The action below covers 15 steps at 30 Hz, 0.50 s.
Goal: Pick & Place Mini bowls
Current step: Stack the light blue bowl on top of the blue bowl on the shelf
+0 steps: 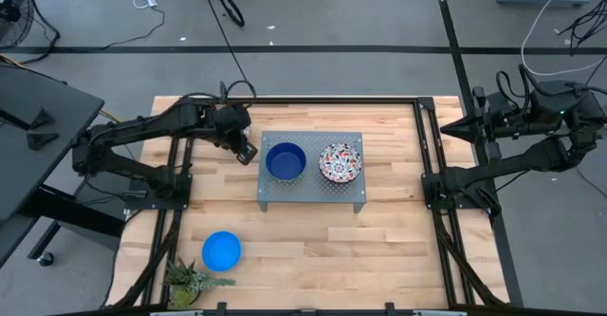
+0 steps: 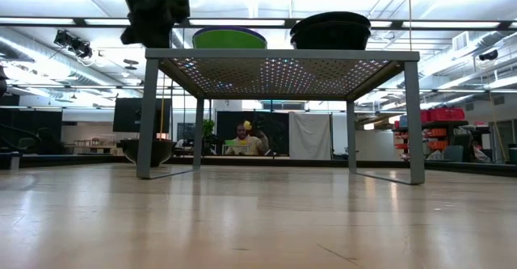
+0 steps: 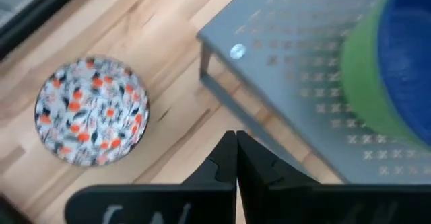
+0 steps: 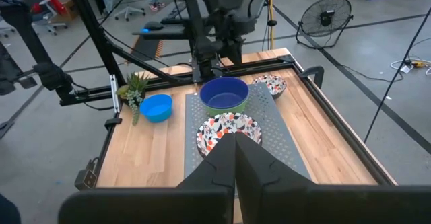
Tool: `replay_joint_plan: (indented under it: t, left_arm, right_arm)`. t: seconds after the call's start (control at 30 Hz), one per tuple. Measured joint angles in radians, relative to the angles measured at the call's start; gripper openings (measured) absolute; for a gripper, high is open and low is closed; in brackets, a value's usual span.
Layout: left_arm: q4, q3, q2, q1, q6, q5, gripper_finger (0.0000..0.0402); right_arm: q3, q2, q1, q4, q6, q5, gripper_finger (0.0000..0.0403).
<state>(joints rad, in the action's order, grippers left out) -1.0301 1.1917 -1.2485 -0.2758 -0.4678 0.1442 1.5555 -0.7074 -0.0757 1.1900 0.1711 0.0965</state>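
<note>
Closed and empty, my left gripper [image 3: 236, 158] hangs just off the tray [image 1: 313, 195] beside a floral bowl [image 3: 91, 109], so I judge a blind descent could clip the tray edge; stacked blue-in-green bowls [image 1: 285, 161] sit on it, right gripper [image 4: 234, 158] shut, parked away.

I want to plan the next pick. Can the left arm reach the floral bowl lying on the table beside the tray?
Probably yes. The left gripper, shut, hovers near the floral bowl, which sits on bare wood beside the tray, with nothing between them.
</note>
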Motion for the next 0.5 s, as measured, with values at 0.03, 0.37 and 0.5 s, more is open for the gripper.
replay_joint_plan:
  t: [0.03, 0.37, 0.5]
  left_arm:
    - [-0.002, 0.0, -0.005, -0.011, -0.003, -0.009, 0.0002]
    - [-0.018, 0.001, -0.021, 0.025, -0.039, -0.145, 0.0002]
    - [-0.024, 0.001, -0.022, 0.096, -0.039, -0.178, 0.0002]
  right_arm:
    - [0.0, 0.0, 0.0, 0.0, 0.0, 0.0, 0.0007]
    - [0.0, 0.0, 0.0, 0.0, 0.0, 0.0, 0.0007]
    - [0.0, 0.0, 0.0, 0.0, 0.0, 0.0, 0.0007]
